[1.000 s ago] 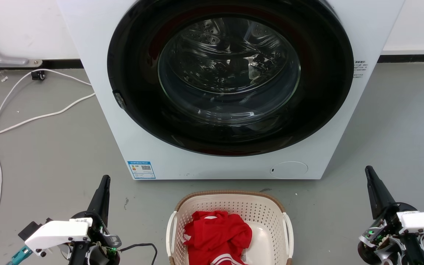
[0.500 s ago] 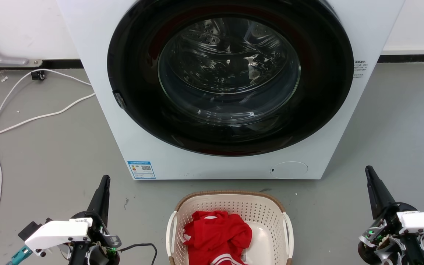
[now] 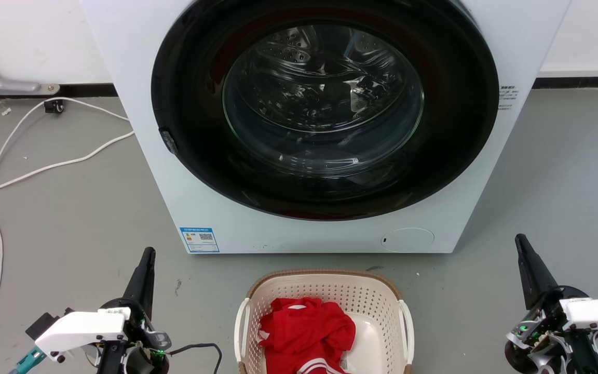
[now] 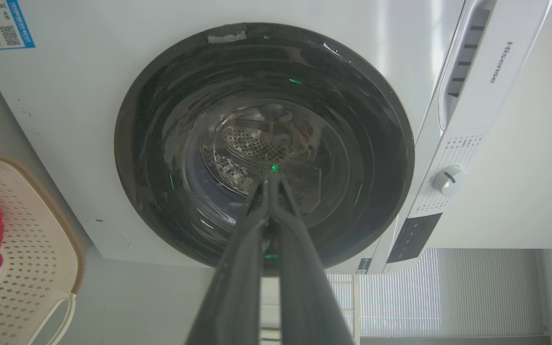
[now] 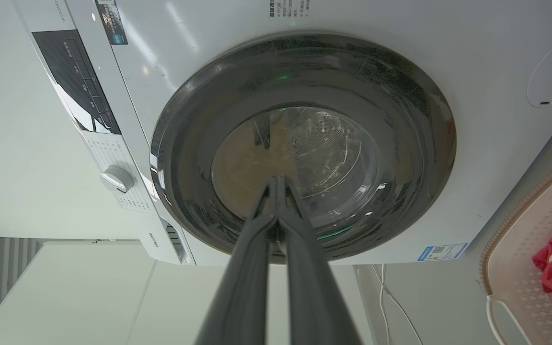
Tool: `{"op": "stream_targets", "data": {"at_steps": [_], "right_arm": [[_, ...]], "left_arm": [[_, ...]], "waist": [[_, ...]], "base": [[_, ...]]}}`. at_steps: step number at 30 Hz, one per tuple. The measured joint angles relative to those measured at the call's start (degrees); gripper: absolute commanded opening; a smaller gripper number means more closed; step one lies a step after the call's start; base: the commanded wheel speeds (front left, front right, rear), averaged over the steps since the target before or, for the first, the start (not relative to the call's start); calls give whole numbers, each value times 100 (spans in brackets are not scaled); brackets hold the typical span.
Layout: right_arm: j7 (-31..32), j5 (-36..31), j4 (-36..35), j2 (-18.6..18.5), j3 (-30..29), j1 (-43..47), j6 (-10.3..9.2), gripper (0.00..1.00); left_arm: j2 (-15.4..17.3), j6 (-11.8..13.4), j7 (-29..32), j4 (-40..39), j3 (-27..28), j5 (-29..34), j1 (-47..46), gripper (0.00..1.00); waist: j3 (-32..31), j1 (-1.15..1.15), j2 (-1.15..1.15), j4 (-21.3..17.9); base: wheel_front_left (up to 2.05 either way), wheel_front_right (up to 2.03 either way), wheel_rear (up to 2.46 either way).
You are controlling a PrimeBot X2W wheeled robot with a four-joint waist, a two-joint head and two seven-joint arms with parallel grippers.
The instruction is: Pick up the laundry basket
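Grey floor [image 3: 70,218] under a white wall. One white front-loading washer [image 3: 138,130] at the middle, round dark door [image 3: 325,109] facing the robot. One laundry basket [image 3: 325,285] on the floor just in front of the washer, at the bottom middle of the head view: upright, mouth upward, brown rim on top, apart from the washer. Two white handles, one on the basket's left side [image 3: 240,332], one on the right [image 3: 408,332]. Long axis impossible to tell, the near end cut off by the picture's edge. One red garment [image 3: 304,327] heaped inside, toward the left.

Two grippers, left gripper [image 3: 148,253] low at the left and right gripper [image 3: 520,239] low at the right, one on each side of the basket and well apart from it, pointing toward the washer. In both wrist views, fingers pressed together tip to tip, gripping nothing.

Open floor between each gripper and the nearer handle. Off to the far left, white cable [image 3: 44,166] trailing in two strands across the floor. One blue-edged label [image 3: 199,239] at the washer's lower left corner, one round flap [image 3: 408,239] at the lower right
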Motion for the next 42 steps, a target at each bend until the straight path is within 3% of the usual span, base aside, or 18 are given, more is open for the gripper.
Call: {"op": "stream_targets", "data": {"at_steps": [4, 5, 11, 25, 35, 42], "right_arm": [[0, -5, 0, 2, -2, -1, 0, 0], [-1, -5, 27, 3, 1, 17, 1, 100], [-19, -7, 313, 47, 15, 338, -1, 100], [-401, -433, 213, 54, 86, 383, -1, 100], [-633, -1571, 32, 54, -62, 380, -1, 100], [-779, -2891, -397, 56, -76, 376, -1, 100]], "left_arm": [[-1, 0, 0, 0, 3, 1, -1, 0], [-5, 0, -8, 30, 0, 0, 14, 100], [-64, 0, -20, 314, -19, 1, 316, 100], [-66, 1, -399, 90, -55, 293, 439, 100], [-64, 1, -631, 3, 412, 1039, 446, 100], [-65, 52, -780, -190, 586, 1695, 444, 100]], "waist": [[0, 0, 0, 0], [0, 0, 0, 0], [0, 0, 0, 0], [7, 0, 0, 2], [13, 0, 0, 2], [21, 0, 0, 4]], "base": [[0, 0, 0], [0, 0, 0], [0, 0, 0], [0, 0, 0], [0, 0, 0], [0, 0, 0]]}}
